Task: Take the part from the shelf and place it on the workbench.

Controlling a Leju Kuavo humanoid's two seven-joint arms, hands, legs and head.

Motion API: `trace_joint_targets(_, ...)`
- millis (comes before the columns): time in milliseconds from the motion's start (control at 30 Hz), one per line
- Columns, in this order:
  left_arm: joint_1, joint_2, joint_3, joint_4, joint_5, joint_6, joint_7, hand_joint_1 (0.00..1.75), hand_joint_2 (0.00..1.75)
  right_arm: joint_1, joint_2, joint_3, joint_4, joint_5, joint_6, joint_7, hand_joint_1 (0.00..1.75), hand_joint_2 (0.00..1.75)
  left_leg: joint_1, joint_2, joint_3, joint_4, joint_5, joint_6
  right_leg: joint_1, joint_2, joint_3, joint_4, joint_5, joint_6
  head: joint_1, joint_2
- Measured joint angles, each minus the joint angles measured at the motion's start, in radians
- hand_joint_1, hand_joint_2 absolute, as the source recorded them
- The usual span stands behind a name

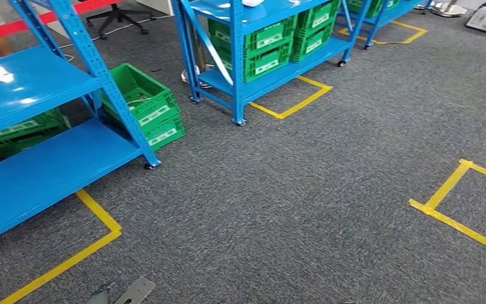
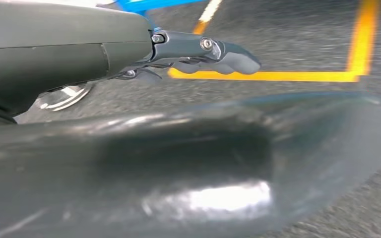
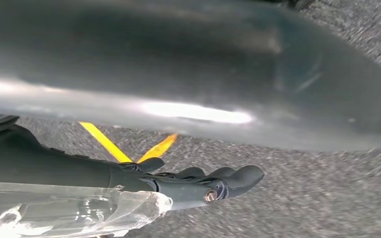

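My right hand (image 3: pixel 188 181) hangs at my side over the grey carpet. Its dark fingers (image 3: pixel 238 176) lie straight, and a clear, crinkled plastic part (image 3: pixel 79 210) sits against the back of the hand, up off the floor and carried with it. My left hand (image 2: pixel 198 52) also hangs low with its fingers (image 2: pixel 233 59) stretched out and nothing in them. In the head view, a blue shelf (image 1: pixel 31 82) stands at the left and a second blue shelf (image 1: pixel 253 63) at the back, loaded with green crates (image 1: pixel 259 41).
A green crate (image 1: pixel 145 101) sits on the floor by the left shelf's leg. Yellow tape squares mark the carpet (image 1: pixel 291 183) at the front left (image 1: pixel 95 215), under the back shelf (image 1: pixel 297 101) and at the right (image 1: pixel 455 218). An office chair base (image 1: pixel 117 19) stands far back.
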Motion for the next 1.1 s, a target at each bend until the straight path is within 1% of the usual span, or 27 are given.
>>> trace_joint_targets(33,-0.001,0.000,0.000,0.000,0.000,0.000,0.001,0.00,0.00,0.000,0.000,0.000,0.000,0.000,0.000,0.000,0.00,0.00,0.003,-0.013,0.001,-0.001,0.003,0.006,-0.002,0.031,-0.019,0.044,-0.026,0.005,0.002,0.000)
trace_joint_targets(67,-0.003,0.001,0.000,0.000,0.001,0.000,0.002,0.00,0.00,0.002,0.000,-0.001,0.000,0.000,0.000,0.000,0.00,0.00,0.003,-0.026,0.000,-0.001,0.004,0.010,-0.004,0.060,-0.049,0.108,-0.058,0.007,0.005,0.000)
trace_joint_targets(100,-0.004,0.001,0.001,0.000,0.001,0.000,0.003,0.00,0.00,0.004,0.000,-0.001,0.000,0.000,0.000,0.000,0.00,0.00,0.003,-0.040,-0.001,-0.001,0.005,0.013,-0.004,0.073,-0.086,0.182,-0.089,0.007,0.007,0.000)
trace_joint_targets(133,-0.004,0.001,0.001,0.000,0.001,0.000,0.003,0.00,0.00,0.006,0.000,-0.002,0.000,0.000,0.000,0.000,0.00,0.00,0.002,-0.055,-0.002,-0.001,0.005,0.014,-0.004,0.079,-0.120,0.243,-0.108,0.007,0.008,0.000)
trace_joint_targets(167,-0.002,0.001,0.001,0.000,0.001,0.000,0.003,0.00,0.00,0.007,0.000,-0.002,0.000,0.000,0.000,0.001,0.00,0.00,0.002,-0.071,-0.001,-0.001,0.005,0.014,-0.004,0.081,-0.140,0.272,-0.107,0.005,0.009,0.000)
trace_joint_targets(200,-0.001,0.001,0.001,0.000,0.001,0.000,0.003,0.00,0.00,0.007,0.000,-0.002,0.000,0.000,0.000,0.001,0.00,0.00,0.002,-0.086,-0.001,-0.001,0.005,0.013,-0.004,0.083,-0.142,0.262,-0.086,0.004,0.010,0.000)
trace_joint_targets(267,0.000,0.001,0.001,0.000,0.001,0.000,0.004,0.00,0.00,0.006,0.000,-0.003,0.000,0.000,0.000,0.001,0.00,0.00,0.002,-0.109,0.001,0.000,0.006,0.013,-0.005,0.087,-0.116,0.189,-0.031,0.000,0.010,0.000)
trace_joint_targets(300,0.000,0.001,0.001,0.000,0.001,0.000,0.005,0.00,0.00,0.006,0.000,-0.003,0.000,0.000,0.000,0.001,0.00,0.00,0.002,-0.114,0.002,0.000,0.006,0.012,-0.005,0.089,-0.105,0.161,-0.014,-0.001,0.010,0.000)
trace_joint_targets(433,0.000,0.001,0.001,0.000,0.001,0.000,0.005,0.00,0.00,0.006,0.000,-0.003,0.000,0.000,0.000,0.001,0.00,0.00,0.002,-0.117,0.002,0.000,0.006,0.012,-0.006,0.092,-0.096,0.142,-0.004,-0.001,0.010,0.000)
trace_joint_targets(500,-0.001,0.000,0.001,0.000,0.001,-0.001,0.005,0.00,0.00,0.006,0.000,-0.003,0.000,0.000,0.000,0.001,0.00,0.00,0.002,-0.129,0.001,0.001,0.006,0.009,-0.010,0.131,-0.064,0.069,0.022,-0.003,0.011,0.000)
trace_joint_targets(533,-0.001,0.000,0.001,0.000,0.001,-0.001,0.006,0.00,0.00,0.005,0.000,-0.003,0.000,0.000,0.000,0.001,0.00,0.00,0.002,-0.140,-0.002,0.001,0.008,0.003,-0.012,0.148,-0.046,0.032,0.032,-0.005,0.011,0.000)
trace_joint_targets(567,0.001,0.000,0.001,0.000,0.001,-0.001,0.006,0.00,0.00,0.003,0.001,-0.003,0.000,0.000,0.000,0.001,0.00,0.00,0.001,-0.132,-0.013,0.016,-0.001,-0.008,-0.014,0.152,-0.030,-0.004,0.044,-0.013,0.008,0.000)
trace_joint_targets(600,0.001,0.000,0.001,0.000,0.001,-0.001,0.007,0.00,0.00,0.003,0.001,-0.003,0.000,0.000,-0.001,0.001,0.00,0.00,0.000,-0.114,-0.034,0.051,-0.022,-0.019,-0.013,0.136,-0.026,-0.013,0.045,-0.022,0.003,0.000)
trace_joint_targets(667,0.002,-0.002,0.002,0.000,0.001,-0.001,0.007,0.00,0.00,0.005,0.002,-0.005,0.000,0.000,-0.001,0.002,0.00,0.00,0.001,-0.063,-0.101,0.179,-0.090,-0.039,-0.012,0.083,-0.024,-0.021,0.052,-0.038,-0.007,0.000)
trace_joint_targets(700,0.000,-0.003,0.002,0.000,0.001,-0.001,0.007,0.00,0.00,0.007,0.002,-0.005,0.000,0.000,-0.001,0.002,0.00,0.00,0.002,-0.052,-0.131,0.243,-0.116,-0.042,-0.011,0.067,-0.025,-0.021,0.051,-0.039,-0.008,0.000)
trace_joint_targets(733,0.000,-0.003,0.002,0.000,0.001,-0.001,0.007,0.00,0.00,0.007,0.002,-0.006,0.000,0.000,-0.001,0.002,0.00,0.00,0.003,-0.048,-0.147,0.281,-0.125,-0.043,-0.011,0.052,-0.025,-0.021,0.050,-0.040,-0.009,0.000)
trace_joint_targets(767,0.002,-0.003,0.002,0.000,0.001,-0.001,0.007,0.00,0.00,0.007,0.002,-0.006,0.000,0.000,-0.001,0.002,0.00,0.00,0.004,-0.046,-0.145,0.282,-0.114,-0.045,-0.011,0.037,-0.025,-0.021,0.050,-0.040,-0.009,0.000)
trace_joint_targets(800,0.003,-0.003,0.002,0.000,0.001,-0.001,0.007,0.00,0.00,0.006,0.002,-0.006,0.000,0.000,-0.001,0.002,0.00,0.00,0.004,-0.040,-0.124,0.244,-0.087,-0.045,-0.011,0.024,-0.023,-0.021,0.048,-0.039,-0.009,0.000)
trace_joint_targets(833,0.003,-0.002,0.002,0.000,0.002,-0.001,0.007,0.00,0.00,0.005,0.002,-0.006,0.000,0.000,-0.001,0.002,0.00,0.00,0.004,-0.024,-0.086,0.178,-0.053,-0.044,-0.012,0.012,-0.021,-0.021,0.047,-0.037,-0.010,0.000)
trace_joint_targets(867,0.002,-0.002,0.002,0.000,0.002,-0.001,0.007,0.00,0.00,0.005,0.002,-0.006,0.000,0.000,-0.001,0.002,0.00,0.00,0.003,0.003,-0.046,0.106,-0.026,-0.044,-0.009,0.000,-0.019,-0.020,0.044,-0.033,-0.011,0.000)
trace_joint_targets(900,0.000,-0.002,0.002,0.000,0.001,-0.001,0.007,0.00,0.00,0.005,0.002,-0.006,0.000,0.000,-0.001,0.002,0.00,0.00,0.001,0.023,-0.016,0.050,-0.008,-0.040,-0.006,-0.010,-0.017,-0.018,0.040,-0.027,-0.012,0.000)
trace_joint_targets(933,-0.002,-0.003,0.002,0.000,0.001,-0.001,0.007,0.00,0.00,0.004,0.002,-0.006,0.000,0.000,-0.001,0.002,0.00,0.00,0.000,0.037,0.001,0.015,-0.001,-0.035,-0.002,-0.021,-0.015,-0.017,0.037,-0.022,-0.011,0.000)
trace_joint_targets(967,-0.003,-0.003,0.002,0.000,0.001,-0.001,0.007,0.00,0.00,0.003,0.002,-0.006,0.000,0.000,-0.001,0.002,0.00,0.00,-0.002,0.036,0.005,0.002,-0.002,-0.030,0.002,-0.032,-0.013,-0.017,0.034,-0.017,-0.010,0.000)
trace_joint_targets(1000,-0.002,-0.003,0.002,0.000,0.001,-0.001,0.007,0.00,0.00,0.002,0.002,-0.006,0.000,0.000,-0.001,0.002,0.00,0.00,-0.002,0.022,0.003,0.001,-0.002,-0.022,0.002,-0.043,-0.009,-0.019,0.033,-0.013,-0.008,0.000)
trace_joint_targets(1033,0.000,-0.004,0.002,0.000,0.001,-0.001,0.007,0.00,0.00,0.000,0.002,-0.006,0.000,0.001,-0.001,0.002,0.00,0.00,0.000,0.010,0.002,-0.001,-0.001,-0.017,0.001,-0.042,-0.007,-0.018,0.029,-0.007,-0.006,0.000)
trace_joint_targets(1067,0.002,-0.003,0.002,0.000,0.002,-0.001,0.008,0.00,0.00,-0.001,0.002,-0.006,0.000,0.001,-0.001,0.002,0.00,0.00,0.002,-0.001,0.003,-0.002,0.001,-0.011,-0.002,-0.024,-0.009,-0.008,0.019,-0.002,-0.005,0.000)
trace_joint_targets(1100,0.002,-0.003,0.003,0.000,0.003,-0.001,0.008,0.00,0.00,-0.001,0.002,-0.006,0.000,0.002,-0.001,0.002,0.00,0.00,0.005,-0.013,0.003,-0.003,0.003,-0.004,-0.004,0.005,-0.022,0.024,-0.001,0.003,-0.002,0.000)
